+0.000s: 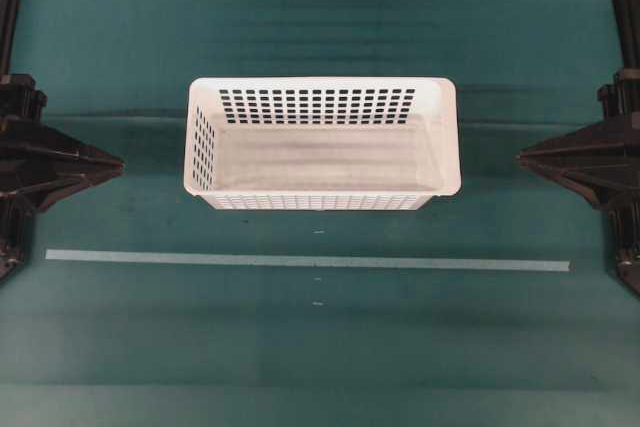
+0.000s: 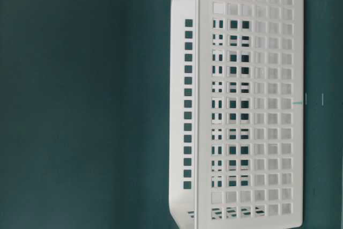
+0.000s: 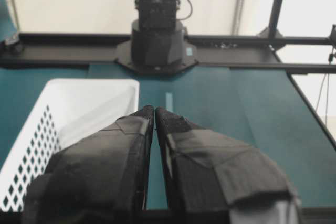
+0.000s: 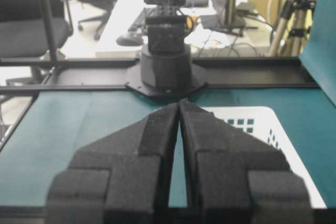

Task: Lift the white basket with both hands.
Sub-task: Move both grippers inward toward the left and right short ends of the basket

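The white basket (image 1: 320,144) stands empty in the middle of the teal table, long side across the overhead view. It also shows in the table-level view (image 2: 241,103), in the left wrist view (image 3: 63,119) and in the right wrist view (image 4: 262,129). My left gripper (image 1: 118,161) is shut and empty at the left edge, well apart from the basket's left end; its tips meet in the left wrist view (image 3: 154,110). My right gripper (image 1: 522,157) is shut and empty at the right edge, apart from the basket's right end; its tips meet in the right wrist view (image 4: 179,103).
A pale tape line (image 1: 300,261) runs across the table in front of the basket. The opposite arm's black base (image 3: 157,40) stands at the far table edge in each wrist view (image 4: 167,61). Chairs and desks lie beyond the table.
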`<state>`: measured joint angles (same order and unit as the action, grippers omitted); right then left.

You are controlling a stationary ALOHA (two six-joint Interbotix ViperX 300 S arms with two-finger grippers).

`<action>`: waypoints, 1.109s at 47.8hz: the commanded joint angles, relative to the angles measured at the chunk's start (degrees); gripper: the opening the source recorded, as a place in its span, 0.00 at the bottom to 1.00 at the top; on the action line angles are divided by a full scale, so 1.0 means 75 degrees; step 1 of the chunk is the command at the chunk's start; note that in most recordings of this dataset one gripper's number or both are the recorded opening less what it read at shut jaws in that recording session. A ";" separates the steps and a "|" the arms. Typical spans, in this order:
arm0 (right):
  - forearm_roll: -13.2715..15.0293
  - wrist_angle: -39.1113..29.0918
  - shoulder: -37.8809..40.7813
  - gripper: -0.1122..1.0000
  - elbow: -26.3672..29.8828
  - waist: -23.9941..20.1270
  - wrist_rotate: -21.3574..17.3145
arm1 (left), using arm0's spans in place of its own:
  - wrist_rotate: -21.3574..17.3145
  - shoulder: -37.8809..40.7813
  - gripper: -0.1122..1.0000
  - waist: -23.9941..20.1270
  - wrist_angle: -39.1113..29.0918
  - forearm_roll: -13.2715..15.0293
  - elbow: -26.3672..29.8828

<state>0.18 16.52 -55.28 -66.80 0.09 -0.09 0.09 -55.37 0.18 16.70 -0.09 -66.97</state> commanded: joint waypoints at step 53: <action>-0.1922 -0.7898 0.2461 0.09 0.2941 0.3176 -0.6023 | 0.8332 0.1090 0.05 -0.1605 -0.5227 -0.0129 0.2437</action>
<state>-14.06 -40.96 -39.02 -46.67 23.64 -44.03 60.21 -49.04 -11.34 -19.51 -0.88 -51.50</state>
